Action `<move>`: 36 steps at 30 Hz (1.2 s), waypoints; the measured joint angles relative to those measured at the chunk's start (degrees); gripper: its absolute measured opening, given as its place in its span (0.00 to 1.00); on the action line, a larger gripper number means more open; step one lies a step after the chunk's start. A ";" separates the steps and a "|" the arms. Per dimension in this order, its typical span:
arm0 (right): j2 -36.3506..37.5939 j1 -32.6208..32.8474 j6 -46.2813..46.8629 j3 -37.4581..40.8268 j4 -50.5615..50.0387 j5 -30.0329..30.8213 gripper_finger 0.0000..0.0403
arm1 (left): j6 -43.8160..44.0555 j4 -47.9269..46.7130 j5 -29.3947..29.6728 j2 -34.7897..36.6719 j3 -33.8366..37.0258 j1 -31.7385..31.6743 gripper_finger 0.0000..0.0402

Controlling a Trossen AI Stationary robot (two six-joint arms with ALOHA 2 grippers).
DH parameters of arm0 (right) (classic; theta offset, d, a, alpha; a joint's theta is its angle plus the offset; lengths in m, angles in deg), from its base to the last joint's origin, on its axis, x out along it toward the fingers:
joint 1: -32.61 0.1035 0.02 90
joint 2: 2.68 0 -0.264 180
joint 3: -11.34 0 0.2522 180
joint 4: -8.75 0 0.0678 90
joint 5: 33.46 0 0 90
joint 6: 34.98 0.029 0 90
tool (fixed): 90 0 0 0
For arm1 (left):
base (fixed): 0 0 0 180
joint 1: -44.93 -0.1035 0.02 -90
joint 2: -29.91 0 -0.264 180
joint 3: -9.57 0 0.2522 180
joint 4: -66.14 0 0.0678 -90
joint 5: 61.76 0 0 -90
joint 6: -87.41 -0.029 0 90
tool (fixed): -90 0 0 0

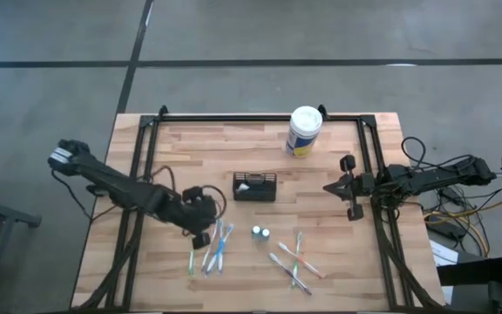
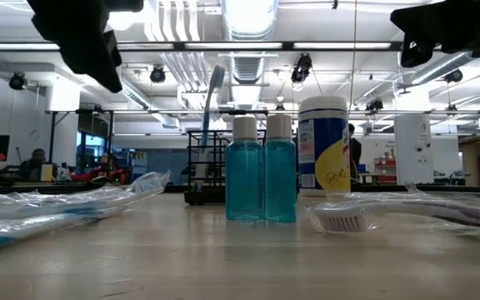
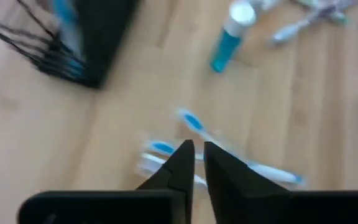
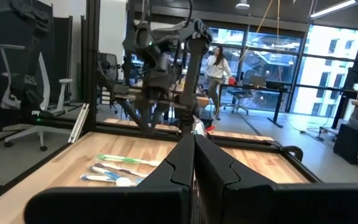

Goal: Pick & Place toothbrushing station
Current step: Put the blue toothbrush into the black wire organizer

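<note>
While the left gripper (image 1: pixel 200 228) hangs with jaws slightly apart and empty high above the blue toothbrushes (image 1: pixel 217 247), the toothbrushing station (image 1: pixel 254 186) sits well beyond its fingertips, mostly unfilled, and the right gripper (image 1: pixel 331 187), jaws together, waits beside it.

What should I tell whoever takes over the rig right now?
Left gripper: slightly open, empty, above the near-left toothbrushes.
Right gripper: shut, empty, waiting at the right side.
Black mesh caddy: mid-table, one toothbrush standing in it.
White canister: behind the caddy.
Two blue bottles: in front of the caddy, more brushes near right.
Left: loose toothbrushes and bottles lie outside the caddy.
</note>
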 joint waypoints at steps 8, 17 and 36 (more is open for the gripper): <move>0.01 -0.01 0.11 0.00 -0.21 -2.40 0.02 | 5.49 0.48 -7.90 -11.58 -4.32 2.92 0.39; 0.03 -0.01 0.32 0.00 -0.84 -2.96 0.02 | 8.15 -2.12 -5.81 -22.93 -13.48 2.39 0.56; 0.03 -0.01 0.52 0.00 -1.96 -2.98 0.02 | 6.93 -14.32 -4.26 -34.63 -22.09 -0.63 0.58</move>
